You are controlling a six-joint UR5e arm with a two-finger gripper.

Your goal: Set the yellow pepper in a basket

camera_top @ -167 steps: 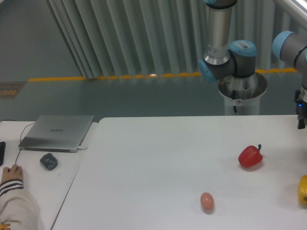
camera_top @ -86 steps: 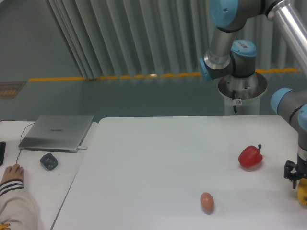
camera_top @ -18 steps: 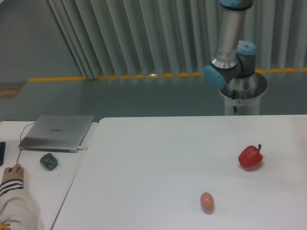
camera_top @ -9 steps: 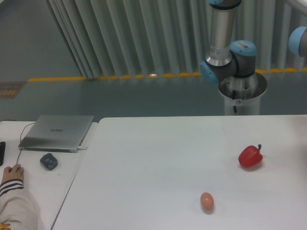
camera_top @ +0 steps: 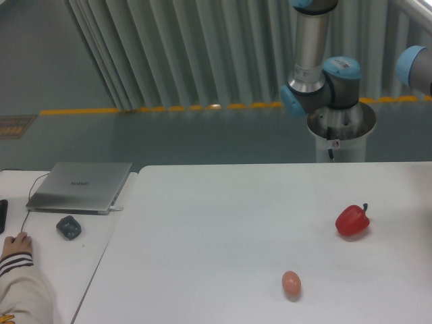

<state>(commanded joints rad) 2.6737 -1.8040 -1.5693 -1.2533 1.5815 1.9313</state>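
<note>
The yellow pepper is out of view; the spot at the table's right edge where it lay shows only bare table. No basket shows in the frame. The gripper is out of view too: only the arm's base, an upright link [camera_top: 309,40] and a blue-capped joint [camera_top: 413,67] at the right edge are visible. A red pepper [camera_top: 352,220] with a dark stem lies on the white table [camera_top: 223,229] at the right. A small pinkish-brown egg [camera_top: 291,283] lies near the front.
A closed laptop [camera_top: 81,187] and a dark mouse [camera_top: 68,227] sit on the side table at the left. A person's hand and striped sleeve [camera_top: 17,260] rest at the lower left. The robot's pedestal [camera_top: 341,131] stands behind the table.
The yellow pepper, seen at the right edge seconds ago with the gripper over it, is gone from view. A blue joint has come further into view at the right edge.
</note>
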